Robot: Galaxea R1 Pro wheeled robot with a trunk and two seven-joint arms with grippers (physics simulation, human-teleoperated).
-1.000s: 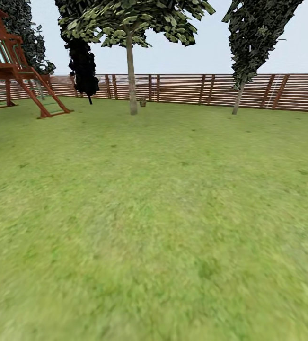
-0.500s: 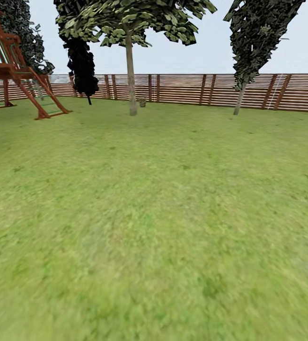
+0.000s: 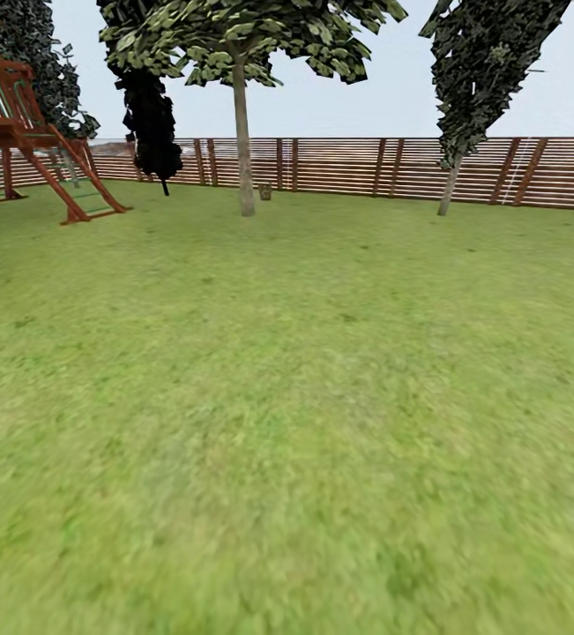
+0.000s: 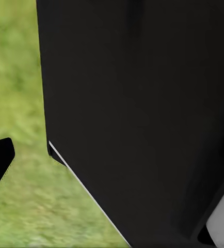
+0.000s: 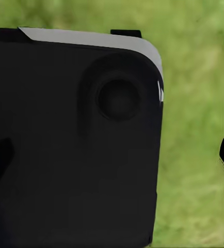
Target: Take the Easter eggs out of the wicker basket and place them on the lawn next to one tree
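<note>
Can't tell how my grippers stand; both wrist views look onto black housing. Ahead I've got wide mottled green lawn (image 3: 304, 397), open room to roll. Far off, a small brownish thing (image 3: 265, 190), probably the wicker basket, sits beside the pale straight tree trunk (image 3: 244, 159), near the slatted wooden fence (image 3: 498, 172). Eggs should be light, smooth, slippery; I'd pinch them mid-belly.
</note>
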